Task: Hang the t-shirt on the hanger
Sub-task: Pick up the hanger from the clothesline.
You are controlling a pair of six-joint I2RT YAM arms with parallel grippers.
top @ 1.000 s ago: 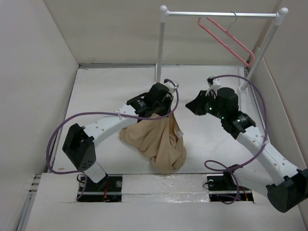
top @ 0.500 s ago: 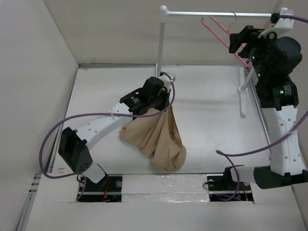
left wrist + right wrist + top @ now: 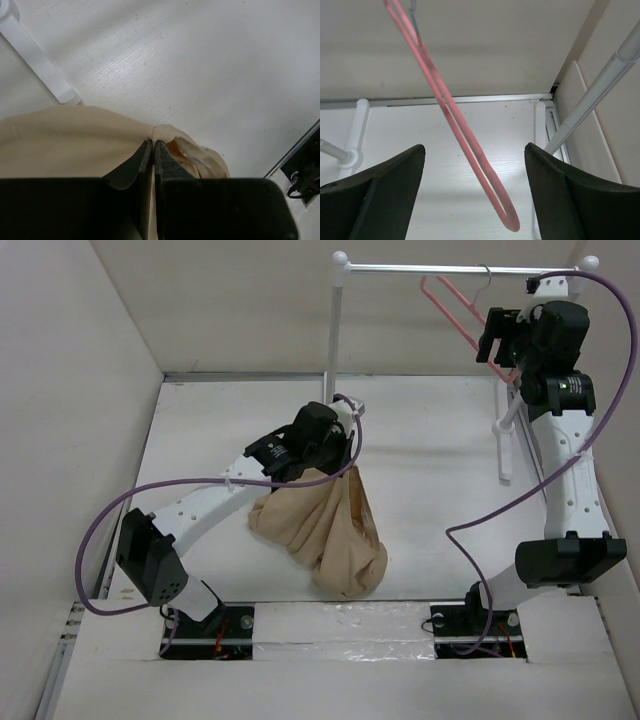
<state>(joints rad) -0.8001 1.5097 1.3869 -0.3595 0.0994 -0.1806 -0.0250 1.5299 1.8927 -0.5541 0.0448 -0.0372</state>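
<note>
At the far right corner of the bench (image 3: 420, 480), the salmon-pink hanger (image 3: 469, 145) hung by its small silver hook (image 3: 484, 273) from the metal rod of the white garment rack (image 3: 334, 330). The right gripper (image 3: 492, 340) was raised to the height of the hanger, just below the rod and close to the rack's right post. In the right wrist view its 2 fingers (image 3: 380, 190) stood wide apart, and the hanger's thin pink frame ran down through the gap between them, touching neither finger. The hanger's rounded lower end sat low in that gap.

Toward the middle of the bench, the left gripper (image 3: 153, 147) was lifted above the surface with its 2 fingers pressed together on a fold of the beige t-shirt (image 3: 325, 530). In the left wrist view the cloth bunched into a small knob right at the fingertips and spread away on both sides. From that pinched point the t-shirt hung down in a loose bundle, and its lower part lay crumpled on the bench near the near edge, about midway between the 2 arm bases. The t-shirt was well apart from the hanger. A purple cable (image 3: 100, 530) looped out from the left arm toward the left edge of the bench.
</note>
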